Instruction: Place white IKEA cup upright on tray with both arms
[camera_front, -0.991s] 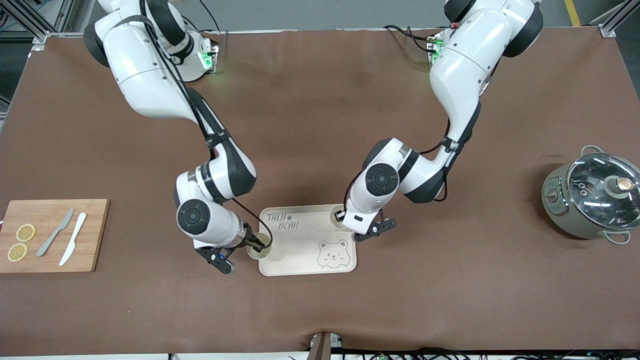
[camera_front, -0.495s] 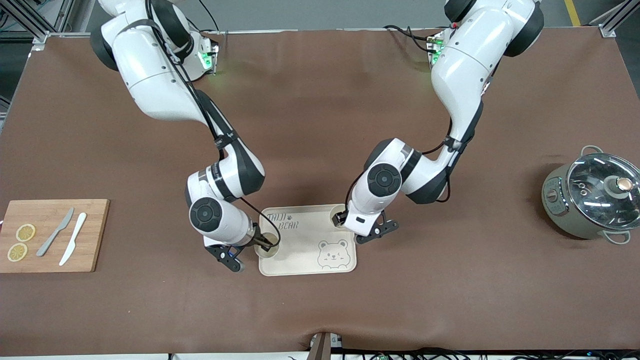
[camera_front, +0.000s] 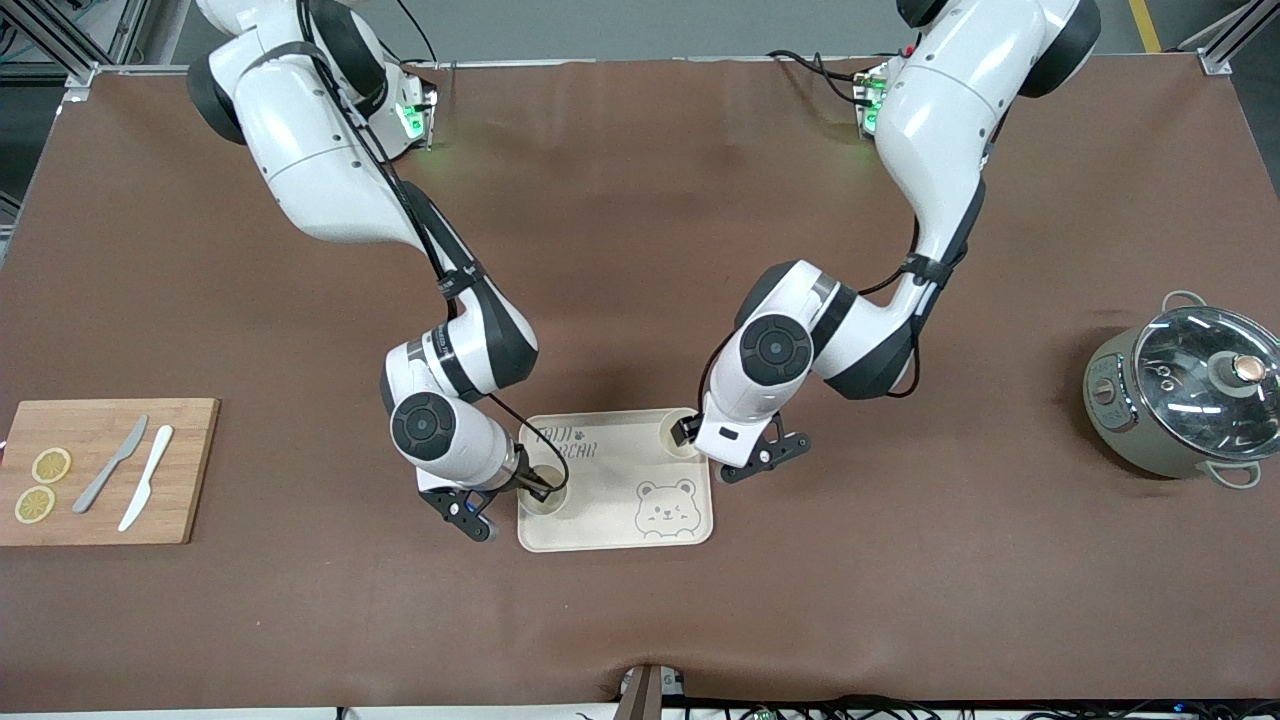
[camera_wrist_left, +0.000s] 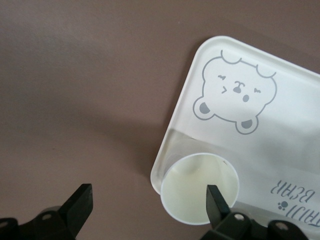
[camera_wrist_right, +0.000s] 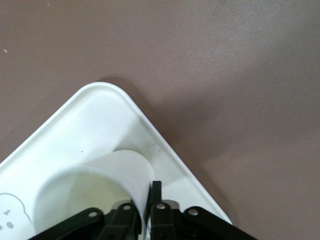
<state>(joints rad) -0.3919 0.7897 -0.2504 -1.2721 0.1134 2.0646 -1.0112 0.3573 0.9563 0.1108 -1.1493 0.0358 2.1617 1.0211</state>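
Two white cups are in play, both at the tray (camera_front: 615, 480). The right gripper (camera_front: 538, 487) pinches the wall of one cup (camera_front: 545, 492) by its rim, one finger inside, holding it upright over the tray corner toward the right arm's end, apparently to set it down. The left gripper (camera_wrist_left: 150, 200) hangs over the second cup (camera_wrist_left: 200, 187), which stands upright in the tray's corner toward the left arm's end; its jaws are spread, so that cup looks released.

Wooden cutting board (camera_front: 100, 470) with two knives (camera_front: 130, 478) and lemon slices (camera_front: 42, 484); lidded grey pot (camera_front: 1180, 395).
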